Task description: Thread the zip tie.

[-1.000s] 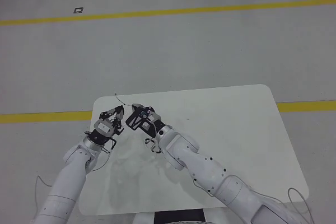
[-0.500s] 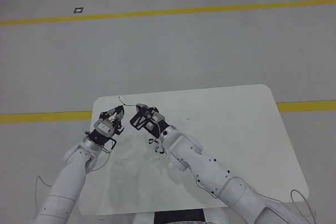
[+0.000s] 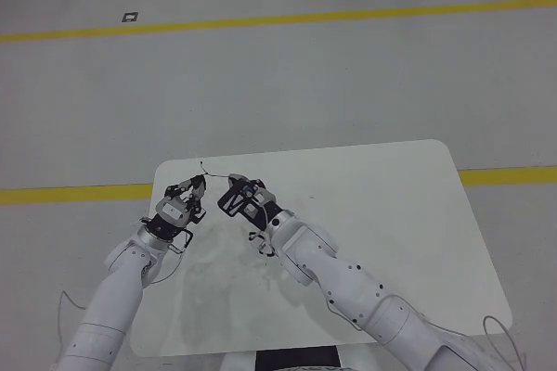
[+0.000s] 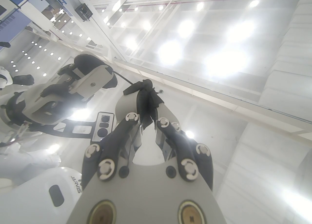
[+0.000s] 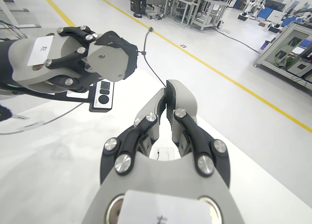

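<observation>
- The left pincer [image 5: 133, 54] is pressed together on the thin black plastic zip tie [image 5: 145, 42]. It pinches a short piece at the small head just beyond its tips, and a free end with a small knob curves up beyond the grip.
- The right pincer [image 5: 166, 92] is likewise pressed together, pinching the zip tie's other end between its ribbed black pads [image 5: 170, 98].
- The strap runs in a short line from one pincer to the other. The two tips sit near each other without touching.
- Both pincers hang above the far left corner of the white rounded table [image 3: 381, 213], with the zip tie clear of its surface.
</observation>
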Available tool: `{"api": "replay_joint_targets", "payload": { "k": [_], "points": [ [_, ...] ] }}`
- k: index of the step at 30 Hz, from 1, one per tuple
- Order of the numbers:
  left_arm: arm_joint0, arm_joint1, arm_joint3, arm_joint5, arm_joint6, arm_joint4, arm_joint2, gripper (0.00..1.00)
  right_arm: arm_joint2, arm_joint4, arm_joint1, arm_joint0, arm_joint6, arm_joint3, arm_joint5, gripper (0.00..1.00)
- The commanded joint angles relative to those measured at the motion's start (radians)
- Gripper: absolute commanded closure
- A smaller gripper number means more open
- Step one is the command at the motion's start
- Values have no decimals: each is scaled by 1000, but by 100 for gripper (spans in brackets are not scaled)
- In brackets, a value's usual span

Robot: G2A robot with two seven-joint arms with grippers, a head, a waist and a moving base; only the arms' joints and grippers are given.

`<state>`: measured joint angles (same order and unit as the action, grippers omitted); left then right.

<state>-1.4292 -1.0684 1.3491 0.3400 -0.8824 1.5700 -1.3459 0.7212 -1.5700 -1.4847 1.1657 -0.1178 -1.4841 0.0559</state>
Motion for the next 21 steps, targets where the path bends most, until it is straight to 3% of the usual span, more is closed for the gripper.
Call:
{"api": "replay_joint_targets", "payload": {
  "k": [1, 21],
  "points": [
    [0, 0, 0, 0, 0, 0, 0, 100, 2, 0, 1, 3, -3, -1, 1, 100],
    [0, 0, 0, 0, 0, 0, 0, 100, 23, 0, 18, 20, -16, -20, 6, 100]
  ]
}}
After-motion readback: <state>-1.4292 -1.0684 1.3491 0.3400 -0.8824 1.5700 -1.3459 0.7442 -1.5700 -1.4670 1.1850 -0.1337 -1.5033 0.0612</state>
